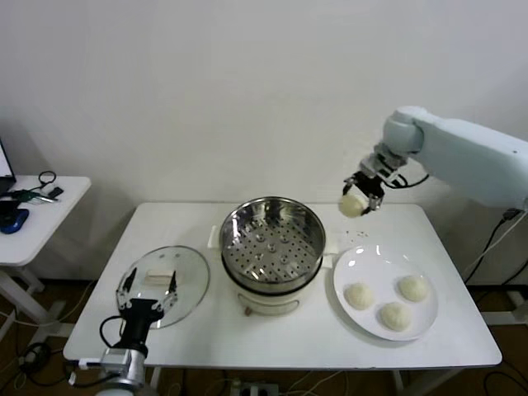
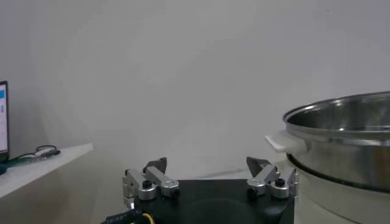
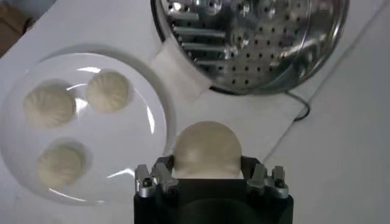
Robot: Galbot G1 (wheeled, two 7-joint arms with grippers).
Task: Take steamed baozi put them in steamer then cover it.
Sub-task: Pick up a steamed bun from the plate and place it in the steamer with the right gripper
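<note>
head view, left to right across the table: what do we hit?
Left claw → glass lid → steamer → right claw holding a bun → plate with three buns.

You have the steamer (image 1: 271,240) mid-worktop (image 1: 429,338). Cover (image 1: 165,283) lies left of it. Plate (image 1: 356,318) with three baozi (image 1: 396,315) sits right.

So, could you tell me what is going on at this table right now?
The right hand is shut on one baozi, holding it in the air between the plate and the steamer. Three other baozi lie on the plate, and the steamer basket is empty. The cover rests on the table beside the steamer, with the left hand open above it.
</note>
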